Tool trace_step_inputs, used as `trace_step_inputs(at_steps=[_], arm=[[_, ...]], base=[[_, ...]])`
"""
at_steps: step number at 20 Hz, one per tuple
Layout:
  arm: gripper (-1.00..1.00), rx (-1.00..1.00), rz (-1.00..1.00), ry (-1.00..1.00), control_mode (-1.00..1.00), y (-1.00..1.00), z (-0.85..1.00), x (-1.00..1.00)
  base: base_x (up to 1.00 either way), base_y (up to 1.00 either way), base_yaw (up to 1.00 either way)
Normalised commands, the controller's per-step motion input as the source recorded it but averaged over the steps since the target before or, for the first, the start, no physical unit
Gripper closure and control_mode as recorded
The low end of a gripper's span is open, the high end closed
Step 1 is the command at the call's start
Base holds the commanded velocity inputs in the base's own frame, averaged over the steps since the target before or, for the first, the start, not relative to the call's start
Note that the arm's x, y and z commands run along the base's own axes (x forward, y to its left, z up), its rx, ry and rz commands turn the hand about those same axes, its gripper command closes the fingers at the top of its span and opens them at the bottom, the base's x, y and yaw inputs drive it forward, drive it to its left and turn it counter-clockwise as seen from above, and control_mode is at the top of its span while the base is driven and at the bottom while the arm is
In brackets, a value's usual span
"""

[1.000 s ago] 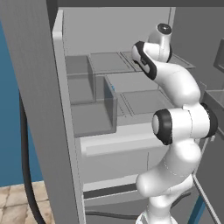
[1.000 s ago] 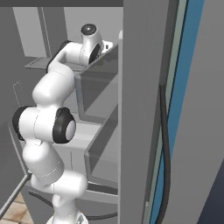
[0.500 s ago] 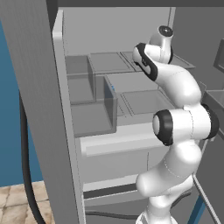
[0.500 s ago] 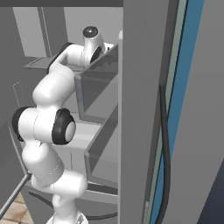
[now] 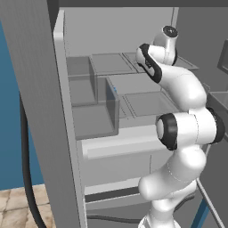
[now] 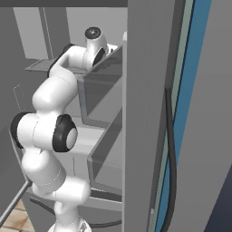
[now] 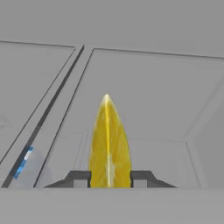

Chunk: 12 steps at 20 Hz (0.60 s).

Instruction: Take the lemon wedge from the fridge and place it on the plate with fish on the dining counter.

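Two dark fingertips (image 7: 81, 178) of the claw (image 7: 110, 179) sit against the lemon wedge (image 7: 109, 144), clenched on its wide lower end inside the fridge (image 5: 40, 111), above a grey shelf (image 7: 153, 96). We judge it could pivot or slip out during withdrawal. Wedge: bright yellow, tapered, glossy, standing edge-on.

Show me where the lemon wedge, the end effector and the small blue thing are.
lemon wedge (image 7: 109, 140), hand view, middle of its yellow flesh.
end effector (image 7: 110, 178), hand view, midway between the two dark tips.
small blue thing (image 7: 22, 162), hand view, its middle.
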Motion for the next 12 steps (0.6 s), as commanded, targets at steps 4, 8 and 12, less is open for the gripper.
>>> trace_step_inputs(at_steps=[4, 8, 12], arm=[[1.0, 0.09, 0.0, -0.1, -1.0, -0.22, 0.06, -0.85], [1.0, 0.21, 0.0, -0.23, -1.0, -0.21, 0.41, -1.0], [1.0, 0.21, 0.01, -0.27, -1.0, -0.12, 0.3, -1.0]], base=[[0.0, 0.0, 0.0], [0.0, 0.0, 0.0], [0.0, 0.0, 0.0]])
